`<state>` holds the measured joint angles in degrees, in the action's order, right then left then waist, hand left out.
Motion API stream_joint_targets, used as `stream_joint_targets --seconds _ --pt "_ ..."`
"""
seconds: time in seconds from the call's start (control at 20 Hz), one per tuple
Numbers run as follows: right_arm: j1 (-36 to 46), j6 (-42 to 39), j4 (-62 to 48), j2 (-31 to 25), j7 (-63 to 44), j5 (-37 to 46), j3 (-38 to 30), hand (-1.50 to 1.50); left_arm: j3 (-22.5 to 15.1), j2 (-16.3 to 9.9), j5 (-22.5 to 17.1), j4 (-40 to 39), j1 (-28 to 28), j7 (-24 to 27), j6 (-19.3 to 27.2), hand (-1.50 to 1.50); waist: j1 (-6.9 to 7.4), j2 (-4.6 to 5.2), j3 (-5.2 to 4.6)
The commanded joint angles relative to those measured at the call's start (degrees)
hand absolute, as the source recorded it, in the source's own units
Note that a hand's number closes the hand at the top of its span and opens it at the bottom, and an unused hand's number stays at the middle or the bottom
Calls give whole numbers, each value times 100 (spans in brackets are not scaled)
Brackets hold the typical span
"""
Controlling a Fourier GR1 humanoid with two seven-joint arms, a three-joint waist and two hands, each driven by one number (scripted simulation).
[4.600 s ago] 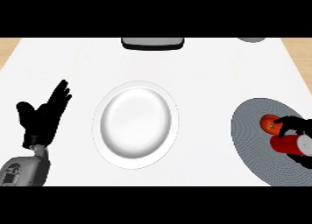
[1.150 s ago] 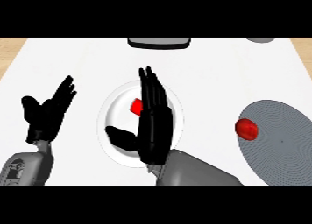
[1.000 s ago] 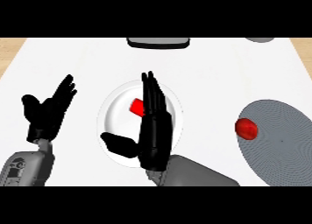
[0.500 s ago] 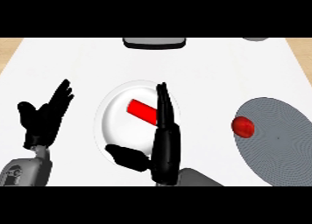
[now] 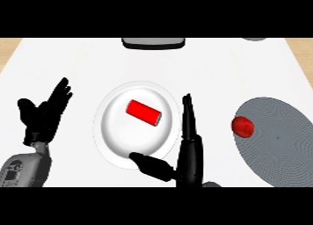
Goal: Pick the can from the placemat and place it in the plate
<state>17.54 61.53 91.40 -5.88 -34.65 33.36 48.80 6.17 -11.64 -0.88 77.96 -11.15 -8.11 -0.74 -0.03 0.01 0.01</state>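
Note:
The red can (image 5: 145, 112) lies on its side in the white plate (image 5: 117, 132) at the counter's middle. My right hand (image 5: 187, 151) stands open at the plate's right rim, fingers straight and pointing away, thumb over the plate's lower edge, apart from the can. At the left of the view my left hand (image 5: 43, 115) rests open, fingers up. The grey round placemat (image 5: 285, 140) lies at the right, with a red round object (image 5: 243, 126) on its left part.
A dark grey appliance or tray (image 5: 154, 42) sits at the counter's far edge. A grey round thing (image 5: 253, 38) shows at the far right corner. Wooden floor shows beyond the counter's left and right sides.
The can left the placemat and now lies in the plate. My right hand let go of it and has drawn back toward the lower edge, uncovering the can.

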Motion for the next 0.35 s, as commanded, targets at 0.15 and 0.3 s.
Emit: stream_joint_targets --seconds 0.15,0.3 --pt "-693 -425 214 -392 626 -235 -272 -150 30 27 -41 313 -61 -443 26 0 8 -3 1" --pt "-636 -996 367 -208 406 -248 -689 -150 96 23 -45 157 98 -21 -108 0 5 -2 -1"
